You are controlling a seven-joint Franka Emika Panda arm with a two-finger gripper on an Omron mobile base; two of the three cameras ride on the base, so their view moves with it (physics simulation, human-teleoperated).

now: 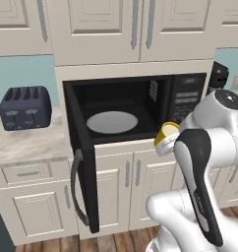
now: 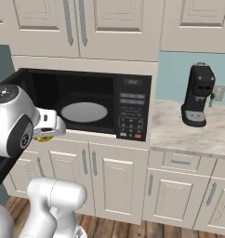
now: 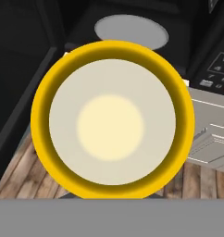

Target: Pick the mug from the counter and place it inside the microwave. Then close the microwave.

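Mug [image 3: 112, 120] clamped in pincer, held before open microwave [image 1: 140, 106]; panel writing too small to read.

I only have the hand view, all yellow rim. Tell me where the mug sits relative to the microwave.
Observer: The mug hangs in front of the microwave, in line with the middle of its opening, outside the cavity, tipped on its side.
Operator: Report the door.
Observer: The door is swung wide open to the left.
Operator: Say what's on the counter to the right.
Observer: A black coffee machine stands there, apart from the microwave.
Operator: And the left side.
Observer: A dark toaster stands on the counter.
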